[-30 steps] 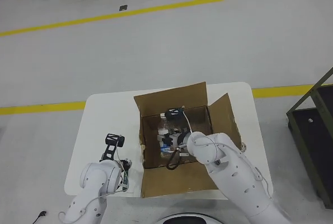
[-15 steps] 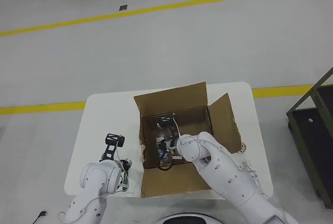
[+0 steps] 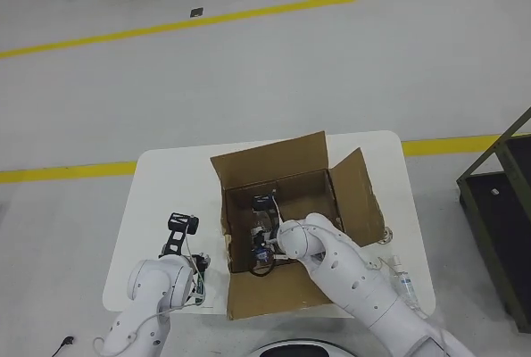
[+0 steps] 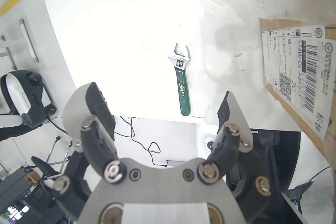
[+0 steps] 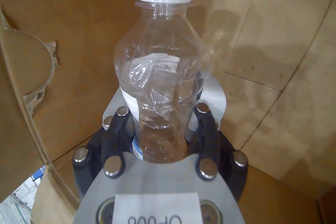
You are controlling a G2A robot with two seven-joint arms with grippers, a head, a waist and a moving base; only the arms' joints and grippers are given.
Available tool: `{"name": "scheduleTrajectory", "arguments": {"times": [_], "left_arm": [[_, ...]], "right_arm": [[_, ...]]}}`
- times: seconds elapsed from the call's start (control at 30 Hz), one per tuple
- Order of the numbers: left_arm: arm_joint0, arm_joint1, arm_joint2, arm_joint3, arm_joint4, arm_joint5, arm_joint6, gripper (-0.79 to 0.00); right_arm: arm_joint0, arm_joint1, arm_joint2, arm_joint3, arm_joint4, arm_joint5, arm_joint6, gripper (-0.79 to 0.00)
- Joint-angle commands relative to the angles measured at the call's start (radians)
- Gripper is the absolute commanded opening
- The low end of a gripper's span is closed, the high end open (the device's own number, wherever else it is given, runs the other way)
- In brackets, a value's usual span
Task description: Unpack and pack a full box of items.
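Count: one box (image 3: pixel 276 157), two bottles (image 5: pixel 162 70), one wrench (image 4: pixel 181 86), two pincers, both mine.

Box: brown cardboard, flaps folded out, standing on the white worktop (image 3: pixel 167 187) right of its middle in the top view. Two overlapping paper labels (image 4: pixel 294 64) are on its outer wall.

One bottle: clear plastic with a white cap, inside the box. It sits between the fingers of my right pincer (image 5: pixel 164 100), lower body in the grip, cap end pointing away from the pincer toward a box wall. I cannot tell whether it touches the box floor.

Right pincer: down inside the box, pressed onto the bottle from both sides, holding nothing else.

Wrench: adjustable, green handle and bright metal head, lying flat on the worktop near the edge closest to me and apart from the box. From the left wrist it lies beyond the pincer tips, in line with the gap and nearer one finger, with no contact.

Left pincer (image 4: pixel 159 90): spread wide, empty, hanging over the near edge of the worktop left of the box, touching nothing.
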Motion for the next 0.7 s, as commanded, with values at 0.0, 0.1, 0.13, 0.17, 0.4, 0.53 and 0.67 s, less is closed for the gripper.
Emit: {"name": "scheduleTrajectory", "arguments": {"times": [0.0, 0.1, 0.13, 0.17, 0.4, 0.53, 0.67], "left_arm": [[0.000, 0.000, 0.000, 0.000, 0.000, 0.000, 0.000, 0.000], [0.000, 0.000, 0.000, 0.000, 0.000, 0.000, 0.000, 0.000], [0.000, 0.000, 0.000, 0.000, 0.000, 0.000, 0.000, 0.000], [0.000, 0.000, 0.000, 0.000, 0.000, 0.000, 0.000, 0.000], [0.000, 0.000, 0.000, 0.000, 0.000, 0.000, 0.000, 0.000], [0.000, 0.000, 0.000, 0.000, 0.000, 0.000, 0.000, 0.000], [0.000, 0.000, 0.000, 0.000, 0.000, 0.000, 0.000, 0.000]], "right_arm": [[0.002, -0.002, -0.001, 0.008, 0.001, -0.002, -0.001, -0.080], [0.004, -0.004, 0.004, 0.010, 0.002, -0.004, -0.005, -0.043], [0.004, -0.004, 0.007, 0.006, 0.003, -0.004, -0.006, -0.028], [0.003, -0.003, 0.011, 0.002, 0.002, -0.004, -0.007, -0.009], [-0.022, 0.011, 0.064, -0.087, -0.009, -0.005, -0.001, 0.000], [-0.064, 0.038, 0.139, -0.235, -0.049, -0.002, 0.026, 0.000], [-0.140, 0.075, 0.262, -0.460, -0.122, 0.006, 0.085, -0.160]]}}
